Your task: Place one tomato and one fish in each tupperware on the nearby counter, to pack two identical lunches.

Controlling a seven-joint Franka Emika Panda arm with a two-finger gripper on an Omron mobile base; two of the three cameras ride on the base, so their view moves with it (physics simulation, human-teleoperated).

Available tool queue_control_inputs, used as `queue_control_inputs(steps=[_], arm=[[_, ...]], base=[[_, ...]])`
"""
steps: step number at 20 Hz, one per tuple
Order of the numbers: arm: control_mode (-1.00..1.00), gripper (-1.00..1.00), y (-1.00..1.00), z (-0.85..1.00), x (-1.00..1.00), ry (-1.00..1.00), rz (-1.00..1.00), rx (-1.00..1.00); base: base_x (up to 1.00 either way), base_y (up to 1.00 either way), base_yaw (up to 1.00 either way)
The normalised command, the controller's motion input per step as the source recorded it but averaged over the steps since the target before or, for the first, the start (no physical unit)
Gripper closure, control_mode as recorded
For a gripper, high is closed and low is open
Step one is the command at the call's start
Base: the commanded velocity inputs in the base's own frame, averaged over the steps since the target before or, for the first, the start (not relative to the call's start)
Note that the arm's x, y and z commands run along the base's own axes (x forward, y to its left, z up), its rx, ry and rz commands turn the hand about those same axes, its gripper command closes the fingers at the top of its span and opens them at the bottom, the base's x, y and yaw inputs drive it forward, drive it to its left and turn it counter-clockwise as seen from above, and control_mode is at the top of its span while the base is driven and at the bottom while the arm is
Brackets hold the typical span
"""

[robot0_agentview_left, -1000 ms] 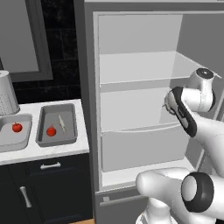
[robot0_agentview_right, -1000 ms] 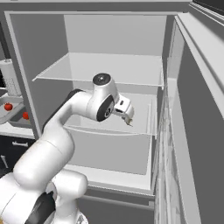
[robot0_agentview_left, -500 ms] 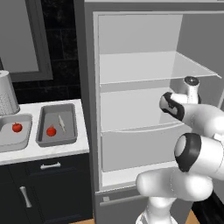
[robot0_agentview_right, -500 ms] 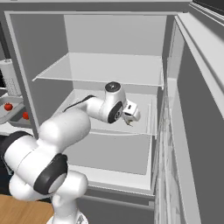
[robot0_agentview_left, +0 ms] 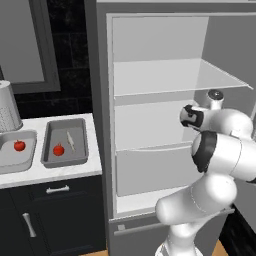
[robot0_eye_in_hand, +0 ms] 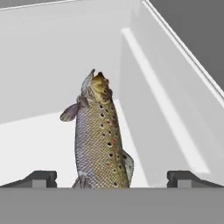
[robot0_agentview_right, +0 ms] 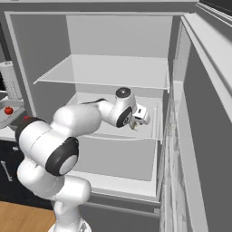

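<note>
In the hand view a speckled brown fish (robot0_eye_in_hand: 98, 135) lies on the white fridge shelf, its tail end between my gripper (robot0_eye_in_hand: 111, 179)'s wide-open fingertips (robot0_eye_in_hand: 41, 178). From the right base view the gripper (robot0_agentview_right: 136, 126) is deep in the fridge's middle shelf, at its right side, pointing down. On the counter (robot0_agentview_left: 50, 173) sit both tupperware. The lighter one (robot0_agentview_left: 10, 161) holds a tomato (robot0_agentview_left: 19, 145). In the darker one (robot0_agentview_left: 80, 150) lie a tomato (robot0_agentview_left: 58, 149) and a fish (robot0_agentview_left: 70, 141).
The fridge stands open with its door (robot0_agentview_right: 204, 145) swung out to the right. A glass shelf (robot0_agentview_left: 165, 75) spans it above my hand and a closed drawer (robot0_agentview_left: 150, 172) lies below. A ribbed metal canister (robot0_agentview_left: 7, 106) stands at the counter's back left.
The arm has folded and pushed the hand further right and lower onto the middle shelf. The gripper has stayed open. Nothing on the counter has moved.
</note>
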Motion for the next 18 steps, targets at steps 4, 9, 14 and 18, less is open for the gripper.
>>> queue_control_inputs(steps=[4, 9, 14, 18], arm=[[-1.00, -1.00, -0.01, -0.33, 0.34, 0.01, 0.00, 0.00], [-1.00, 1.00, 0.00, -0.36, 0.19, 0.03, 0.00, 0.00], [-1.00, 1.00, -0.05, -0.59, -0.13, 0.01, 0.02, 0.00], [-1.00, 1.00, -0.04, -0.13, -0.06, -0.01, 0.00, 0.00]], base=[[0.00, 0.00, 0.00], [0.00, 0.00, 0.00], [0.00, 0.00, 0.00], [0.00, 0.00, 0.00]])
